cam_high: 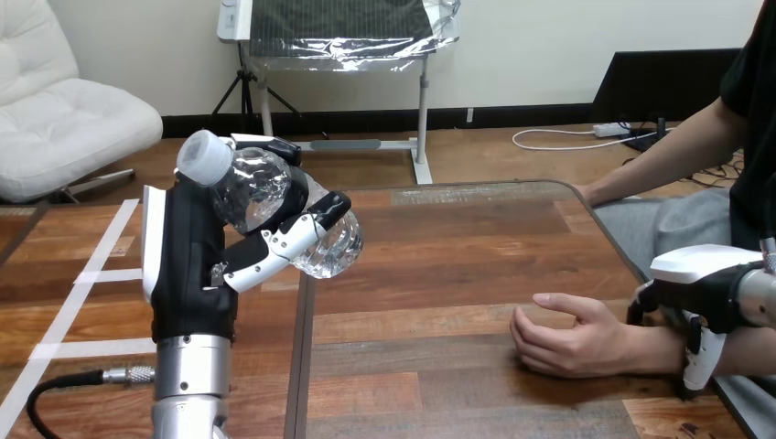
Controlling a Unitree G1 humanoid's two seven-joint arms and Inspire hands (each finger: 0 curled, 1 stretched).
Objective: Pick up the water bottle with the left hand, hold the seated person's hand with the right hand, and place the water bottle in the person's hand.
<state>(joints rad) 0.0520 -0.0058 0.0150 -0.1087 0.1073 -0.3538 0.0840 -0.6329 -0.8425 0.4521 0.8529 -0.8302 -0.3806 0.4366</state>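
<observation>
wooden table (439, 265), near right: person's hand (567, 340) resting curled, wrist (661, 352) clasped by right hand (700, 294). left: water bottle (259, 187) gripped aloft in left hand (188, 261). delivery pending: carry bottle right, lower into palm.

Light: you have bright, even room light. Glare: glints on the water bottle (256, 187). Shadow: soft, under the person's hand (572, 340) on the desk (439, 274).

Left robot hand (194, 261) gripping bottle (261, 187), right one (703, 274) seemingly clasping wrist (652, 348)
</observation>
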